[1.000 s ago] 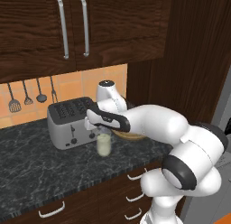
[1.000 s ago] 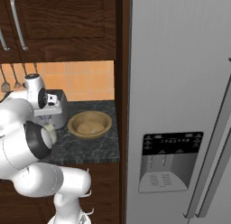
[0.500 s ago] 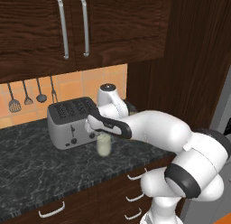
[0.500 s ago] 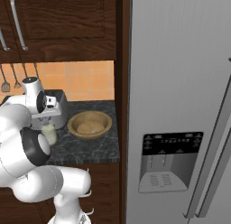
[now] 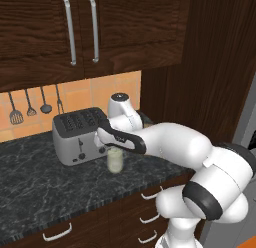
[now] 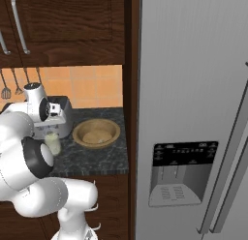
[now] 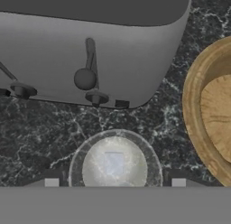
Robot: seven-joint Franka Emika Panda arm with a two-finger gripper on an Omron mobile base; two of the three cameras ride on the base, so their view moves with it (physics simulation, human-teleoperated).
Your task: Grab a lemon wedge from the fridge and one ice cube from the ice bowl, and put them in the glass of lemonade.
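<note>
The glass of lemonade (image 5: 115,159) stands on the dark counter in front of the toaster (image 5: 80,134). My gripper (image 5: 110,146) hangs straight above it, open, its fingertips (image 7: 51,182) set wide on either side of the rim. A small pale ice cube (image 7: 113,163) floats in the glass of lemonade (image 7: 115,166). The tan wooden ice bowl (image 6: 80,130) sits just right of the glass (image 6: 52,142), with its rim (image 7: 196,114) at the right of the hand view. The grey fridge (image 6: 193,89) is shut. The lemon wedge is out of view.
The silver toaster (image 7: 90,51) stands close behind the glass. Utensils (image 5: 30,107) hang on the orange tile wall. Dark wooden cabinets (image 5: 80,32) hang over the counter. A tall wooden panel (image 6: 131,79) separates the counter from the fridge.
The jaws have spread apart over the glass. The hand has sunk a little and the forearm has swung outward. The glass, bowl and toaster have stayed put.
</note>
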